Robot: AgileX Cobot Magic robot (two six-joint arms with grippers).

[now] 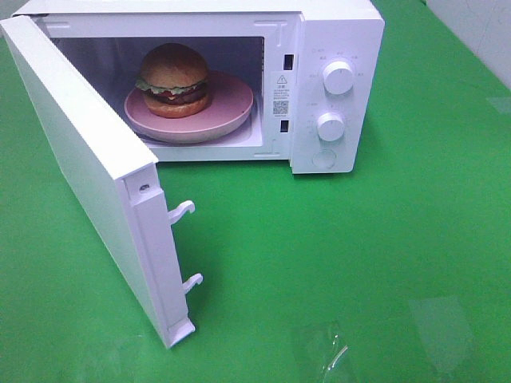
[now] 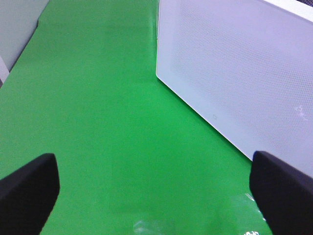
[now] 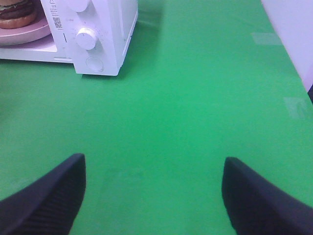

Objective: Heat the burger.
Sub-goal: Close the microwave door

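We found the burger sitting on its pink plate inside the microwave, whose door stood wide open; the left gripper and right gripper hung spread and empty above the desk; closing the door and setting the dials remained, we judged

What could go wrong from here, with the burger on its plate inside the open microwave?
1. The door stands wide open; a push from the left gripper may slide the microwave instead of latching it.
2. The pink plate under the burger reaches near the cavity front; the door might strike its rim.
3. The two knobs are close together; the right gripper could turn the wrong one.
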